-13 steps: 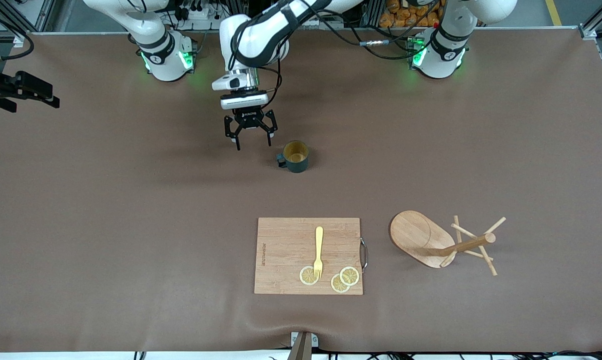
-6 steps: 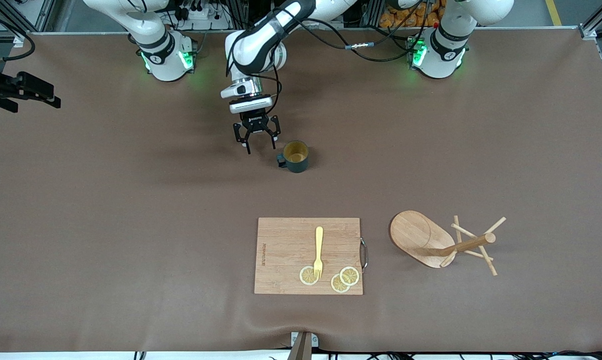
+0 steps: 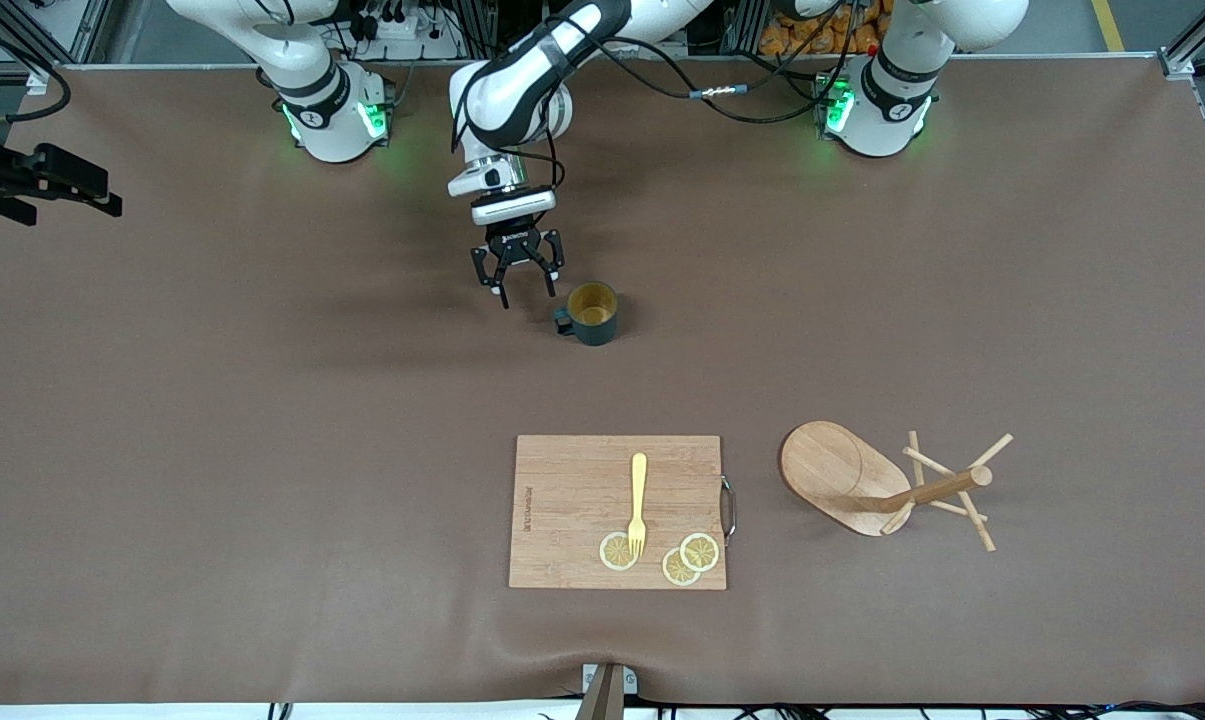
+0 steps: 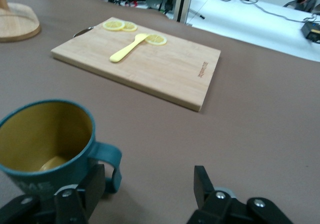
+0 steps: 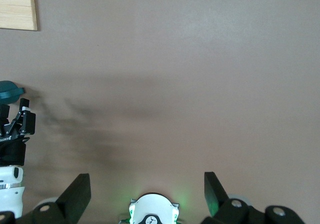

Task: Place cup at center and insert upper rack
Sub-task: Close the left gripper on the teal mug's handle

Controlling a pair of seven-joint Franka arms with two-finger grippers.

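The left gripper (image 3: 525, 293) hangs, jaws apart, just beside the cup (image 3: 592, 313). Nearer the front camera lie a cutting board (image 3: 572, 500) (fork (image 3: 638, 503), lemon slices (image 3: 689, 559)) and the upright upper rack (image 3: 887, 486). The right gripper (image 5: 145, 194) waits, jaws apart.

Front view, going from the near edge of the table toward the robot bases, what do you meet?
Cutting board with the fork and lemon slices → cup → left pincer, open beside the cup.

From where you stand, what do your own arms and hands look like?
White, rounded arm shells with black joint bands and loose black cables. Green lights glow at both bases. The left hand is black, with two thin fingers under a white and silver wrist. The right hand shows only two dark fingers.
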